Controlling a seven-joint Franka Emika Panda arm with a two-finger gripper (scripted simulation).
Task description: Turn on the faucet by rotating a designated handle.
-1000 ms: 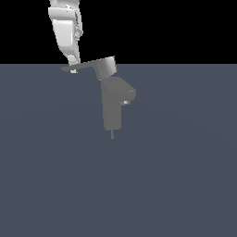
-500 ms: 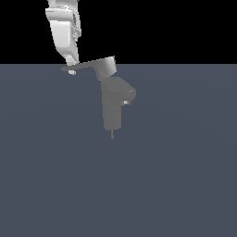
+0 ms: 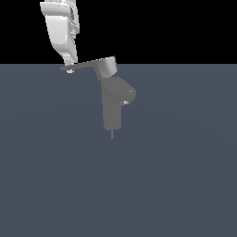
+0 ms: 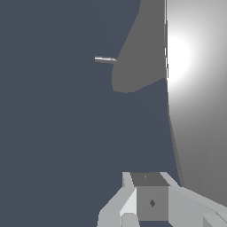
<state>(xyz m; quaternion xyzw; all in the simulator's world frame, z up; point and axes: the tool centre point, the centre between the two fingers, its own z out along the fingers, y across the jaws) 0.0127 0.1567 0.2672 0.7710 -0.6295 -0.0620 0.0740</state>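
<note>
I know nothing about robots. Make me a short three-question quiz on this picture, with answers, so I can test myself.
1. True or false: the end effector is at the free tip of the handle, away from its hub.
2. Which way does the handle point from the faucet in the exterior view? A) towards that view's left B) towards that view's right C) straight down
3. Fill in: the short spout sticks out towards the exterior view's ____.

Key: 1. True; it meets the blade's far end. Whether its fingers are open or shut cannot be told. 2. A. 3. right.
</note>
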